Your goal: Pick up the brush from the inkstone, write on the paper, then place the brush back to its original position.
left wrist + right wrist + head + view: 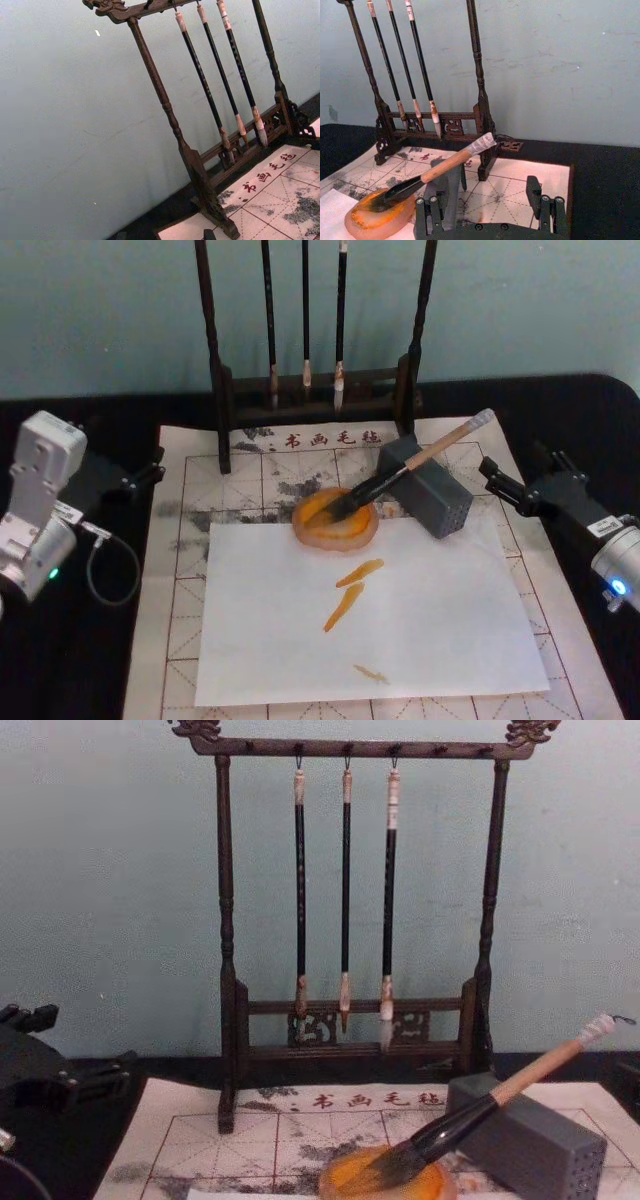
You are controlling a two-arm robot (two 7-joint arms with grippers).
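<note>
Nearest you lies a plain white sheet (370,615) with orange strokes, spread over the paper (180,570) with its red grid. At the sheet's 12 o'clock edge sits the orange inkstone (335,520); the brush (415,465) rests with bristles on it, its handle leaning over the grey block (430,495) toward 2 o'clock. Your right gripper (490,475) waits released at 3 o'clock, apart from the brush. Your left gripper (150,472) sits at 9 o'clock; it is open.
</note>
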